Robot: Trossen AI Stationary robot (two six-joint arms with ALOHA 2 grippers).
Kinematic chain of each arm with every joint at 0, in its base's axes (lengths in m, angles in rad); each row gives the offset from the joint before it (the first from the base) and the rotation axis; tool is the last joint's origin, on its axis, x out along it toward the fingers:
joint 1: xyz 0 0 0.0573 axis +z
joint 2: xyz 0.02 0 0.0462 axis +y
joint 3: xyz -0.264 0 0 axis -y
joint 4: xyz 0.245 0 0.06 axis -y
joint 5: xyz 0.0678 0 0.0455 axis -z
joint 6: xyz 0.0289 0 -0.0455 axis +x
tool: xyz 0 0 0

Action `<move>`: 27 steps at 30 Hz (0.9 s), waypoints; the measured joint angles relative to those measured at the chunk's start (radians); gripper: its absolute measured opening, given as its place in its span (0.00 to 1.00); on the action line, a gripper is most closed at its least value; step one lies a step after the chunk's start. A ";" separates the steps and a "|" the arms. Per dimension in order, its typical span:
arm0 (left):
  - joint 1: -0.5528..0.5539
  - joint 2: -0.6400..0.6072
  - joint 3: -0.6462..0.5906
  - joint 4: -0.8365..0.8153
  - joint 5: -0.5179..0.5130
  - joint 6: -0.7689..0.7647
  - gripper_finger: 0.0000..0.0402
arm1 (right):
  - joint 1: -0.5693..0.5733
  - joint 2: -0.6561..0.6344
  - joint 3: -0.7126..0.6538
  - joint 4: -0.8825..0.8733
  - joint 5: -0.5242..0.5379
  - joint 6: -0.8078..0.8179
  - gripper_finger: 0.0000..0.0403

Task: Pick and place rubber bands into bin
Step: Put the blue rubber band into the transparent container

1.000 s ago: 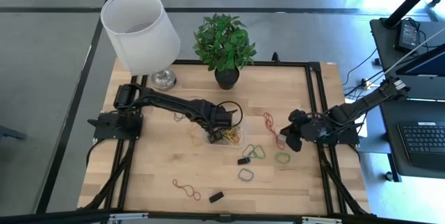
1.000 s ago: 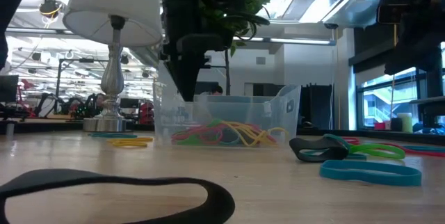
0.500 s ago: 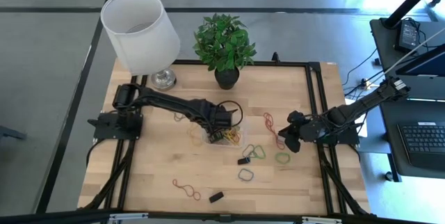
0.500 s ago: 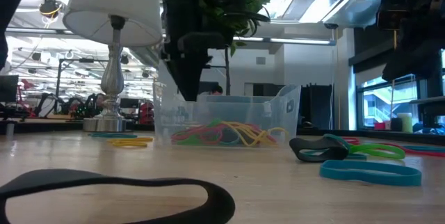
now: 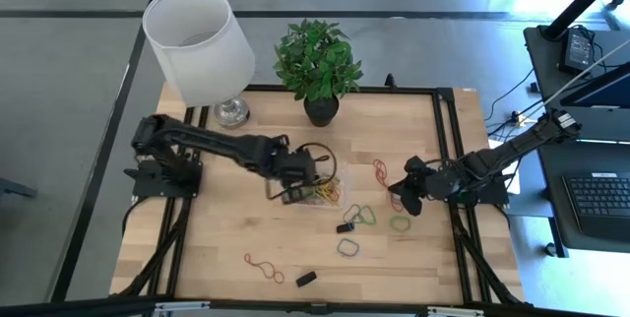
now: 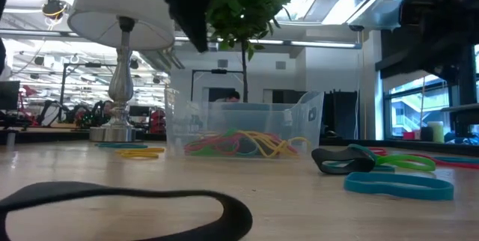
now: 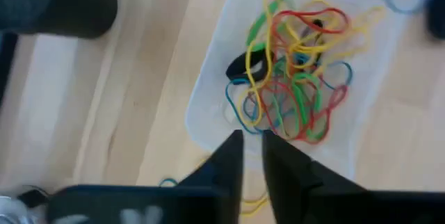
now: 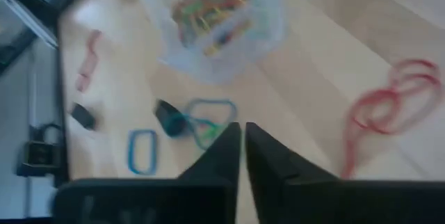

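The clear bin (image 5: 321, 195) stands mid-table with a tangle of red, green, yellow and blue rubber bands (image 7: 292, 78) lying in it. My left gripper (image 5: 298, 171) hovers above the bin's left wall (image 7: 208, 116). Its fingers are open by only a narrow gap (image 7: 252, 147) and hold nothing. My right gripper (image 5: 401, 195) is shut and empty, above the table just right of a red band (image 5: 382, 171) that lies flat. Loose bands lie on the wood: green (image 5: 400, 223), blue (image 5: 348, 248) and red (image 5: 264, 268). In the low view the bin (image 6: 243, 129) rests on its base.
A white-shaded lamp (image 5: 202, 41) and a potted plant (image 5: 317, 61) stand at the far edge. Small black pieces (image 5: 306, 279) (image 5: 345, 226) lie near the loose bands. A black band (image 6: 127, 203) lies close to the low camera. Bare wood shows at the near left.
My left gripper has risen out of the bin. The bands stay in the bin. My right gripper has crept a little toward the table's left, nearer the red band.
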 joint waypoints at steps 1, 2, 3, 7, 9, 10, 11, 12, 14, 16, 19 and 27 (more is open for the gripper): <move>-0.012 -0.024 -0.017 0.003 -0.009 0.011 0.07 | 0.000 0.011 0.000 0.030 0.002 -0.002 0.04; -0.021 -0.050 -0.038 0.007 -0.016 0.017 0.04 | 0.000 0.025 0.000 0.060 0.012 -0.005 0.02; -0.028 -0.075 -0.064 0.009 -0.020 0.015 0.02 | 0.000 0.042 0.002 0.085 0.027 -0.006 0.02; -0.040 -0.201 -0.205 0.061 -0.021 -0.026 0.01 | 0.000 0.160 0.075 0.096 0.043 -0.008 0.01; -0.045 -0.275 -0.295 0.114 -0.017 -0.033 0.00 | 0.000 0.242 0.141 0.081 0.043 -0.029 0.01; -0.045 -0.310 -0.340 0.150 -0.002 -0.032 0.00 | 0.000 0.283 0.181 0.058 0.042 -0.035 0.01; -0.045 -0.347 -0.387 0.192 0.012 -0.031 0.00 | 0.000 0.324 0.221 0.030 0.042 -0.042 0.01; -0.045 -0.384 -0.434 0.229 0.032 -0.031 0.01 | 0.000 0.375 0.270 0.004 0.041 -0.048 0.01; -0.045 -0.456 -0.520 0.282 0.069 -0.031 0.01 | 0.000 0.463 0.365 -0.060 0.017 -0.051 0.01; -0.045 -0.523 -0.599 0.333 0.098 -0.027 0.00 | 0.000 0.554 0.466 -0.141 -0.018 -0.050 0.01; -0.044 -0.609 -0.691 0.375 0.120 -0.012 0.00 | 0.006 0.685 0.604 -0.253 -0.097 -0.069 0.01; -0.041 -0.754 -0.809 0.391 0.155 0.058 0.00 | 0.065 0.970 0.801 -0.365 -0.170 -0.114 0.05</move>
